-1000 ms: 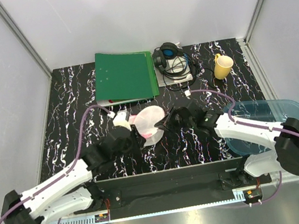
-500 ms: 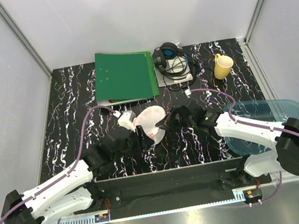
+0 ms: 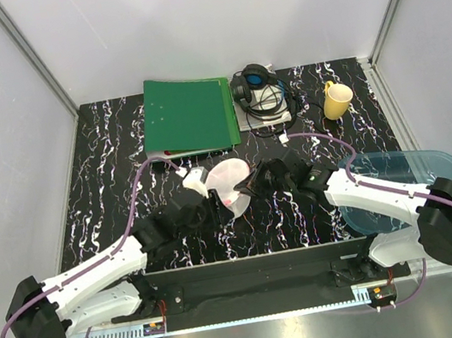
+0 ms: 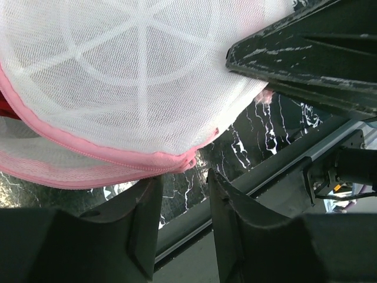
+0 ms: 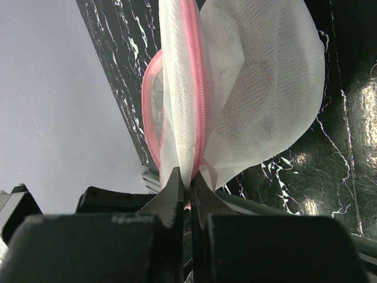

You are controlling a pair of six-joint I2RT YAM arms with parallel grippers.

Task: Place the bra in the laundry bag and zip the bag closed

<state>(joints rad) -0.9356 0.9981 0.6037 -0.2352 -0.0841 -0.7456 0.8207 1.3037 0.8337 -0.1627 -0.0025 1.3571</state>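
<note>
My left gripper point(image 4: 182, 191) sits low in the picture, its two dark fingers point(image 4: 141, 218) parted with nothing between them. Just above the gap runs the pink-trimmed edge of the laundry bag point(image 4: 135, 76), whose white ribbed mesh fills most of my view. A sliver of the red bra point(image 4: 5, 106) shows far left. The right gripper point(image 4: 244, 68) meets the bag's edge at upper right, above the black marbled table point(image 4: 253, 138).

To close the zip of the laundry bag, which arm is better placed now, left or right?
Probably left. The left gripper is open beside the pink zip edge of the laundry bag; the right gripper is shut on the bag, holding it.
</note>
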